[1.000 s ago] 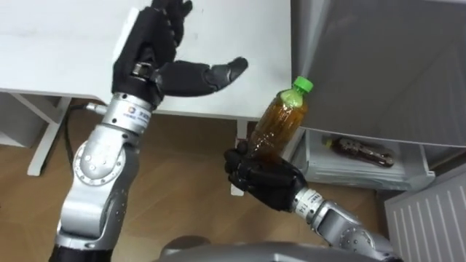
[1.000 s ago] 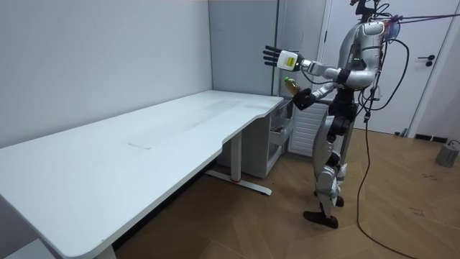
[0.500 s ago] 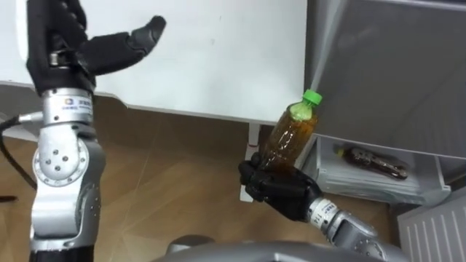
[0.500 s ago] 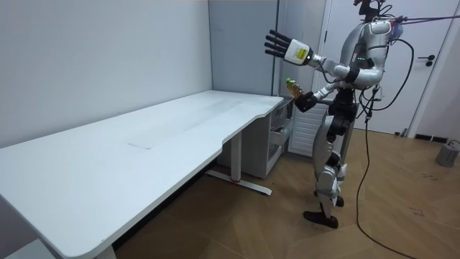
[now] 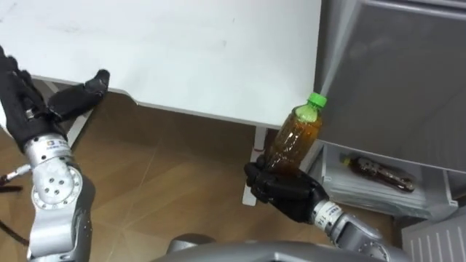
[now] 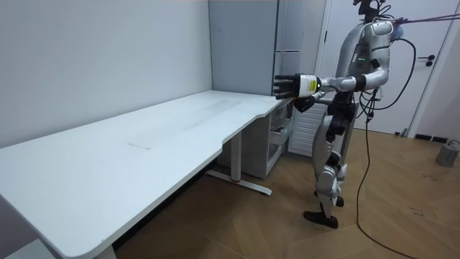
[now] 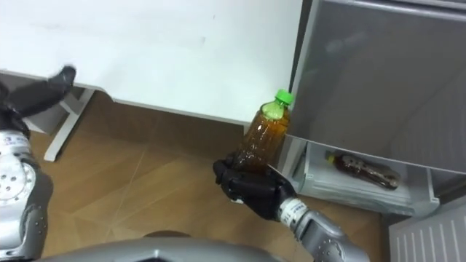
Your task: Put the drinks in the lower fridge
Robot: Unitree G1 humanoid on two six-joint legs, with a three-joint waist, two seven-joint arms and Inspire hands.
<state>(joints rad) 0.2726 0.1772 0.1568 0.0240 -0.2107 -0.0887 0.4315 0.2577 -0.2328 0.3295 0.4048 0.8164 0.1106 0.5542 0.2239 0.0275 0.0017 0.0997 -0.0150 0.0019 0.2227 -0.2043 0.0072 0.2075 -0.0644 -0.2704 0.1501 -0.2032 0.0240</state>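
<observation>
Room view: white desk (image 6: pixel 144 137) beside fridge (image 6: pixel 298 32)

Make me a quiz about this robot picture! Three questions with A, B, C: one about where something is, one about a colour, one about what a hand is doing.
1. Where does the second bottle lie?
A) on the table
B) on the floor
C) in the open drawer

2. What colour is the cap of the held bottle?
A) green
B) red
C) white

3. What is the left hand doing?
A) gripping a cup
B) open, holding nothing
C) pulling a handle

Answers:
1 C, it lies on its side inside the drawer.
2 A, the top is bright green.
3 B, its fingers are spread, while the right hand grips the held bottle.
</observation>
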